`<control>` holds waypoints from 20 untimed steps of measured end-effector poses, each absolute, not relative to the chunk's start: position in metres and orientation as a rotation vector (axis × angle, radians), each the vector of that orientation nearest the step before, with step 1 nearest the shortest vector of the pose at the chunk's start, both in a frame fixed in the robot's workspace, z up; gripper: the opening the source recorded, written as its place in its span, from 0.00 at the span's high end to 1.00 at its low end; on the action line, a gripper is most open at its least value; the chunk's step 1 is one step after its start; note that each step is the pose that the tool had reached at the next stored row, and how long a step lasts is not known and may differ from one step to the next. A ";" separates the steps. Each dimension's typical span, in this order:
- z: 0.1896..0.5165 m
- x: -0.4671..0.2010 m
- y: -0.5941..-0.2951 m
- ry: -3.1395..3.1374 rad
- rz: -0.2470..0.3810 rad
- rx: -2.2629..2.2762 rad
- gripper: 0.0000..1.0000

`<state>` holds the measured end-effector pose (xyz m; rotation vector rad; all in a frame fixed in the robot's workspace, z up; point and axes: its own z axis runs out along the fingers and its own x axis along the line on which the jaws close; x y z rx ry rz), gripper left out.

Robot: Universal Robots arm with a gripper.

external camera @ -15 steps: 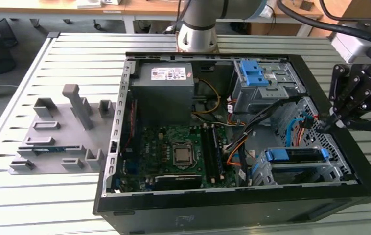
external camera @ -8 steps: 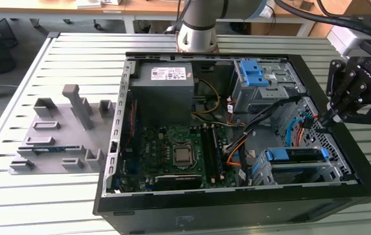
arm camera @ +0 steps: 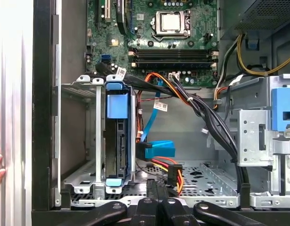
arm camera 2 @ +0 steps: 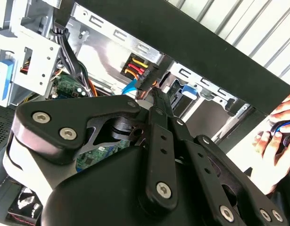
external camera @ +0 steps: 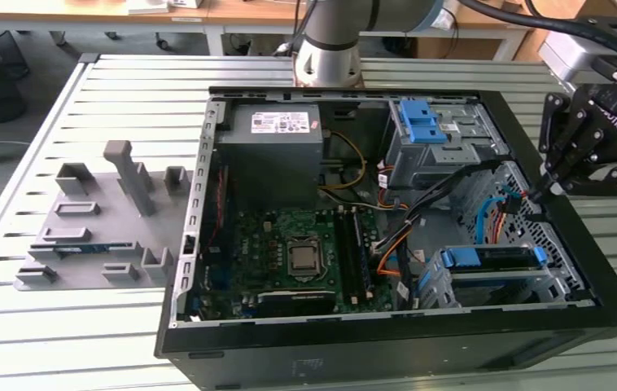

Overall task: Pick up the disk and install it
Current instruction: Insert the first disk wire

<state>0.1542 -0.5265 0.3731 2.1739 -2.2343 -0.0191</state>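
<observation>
The table [external camera: 26, 326] is cut off at the exterior view's right and bottom. On it lies the open computer case [external camera: 396, 346]. The gripper [arm camera: 156, 187] hangs over the case's edge at the exterior view's right. Its own body hides much of the second wrist view. Its fingers are closed together, just beside a plug with red and yellow wires [arm camera: 175, 176]. The disk [arm camera: 117, 141] stands on edge inside the drive cage [arm camera: 78, 181], partly covered by its blue carrier. A person's hand [arm camera 2: 277, 136], cut off, is outside the case.

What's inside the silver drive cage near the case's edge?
The disk, edge-on in its blue carrier, sits in the drive cage. Cage walls cover its broad faces and label.
</observation>
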 end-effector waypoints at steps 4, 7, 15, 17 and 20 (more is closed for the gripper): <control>0.374 0.154 -0.523 -2.232 -0.014 2.172 0.89; 0.375 0.154 -0.521 -2.232 -0.013 2.171 0.89; 0.377 0.154 -0.517 -2.231 -0.013 2.171 0.89; 0.377 0.155 -0.517 -2.231 -0.012 2.170 0.89; 0.377 0.155 -0.513 -2.225 -0.001 2.164 0.89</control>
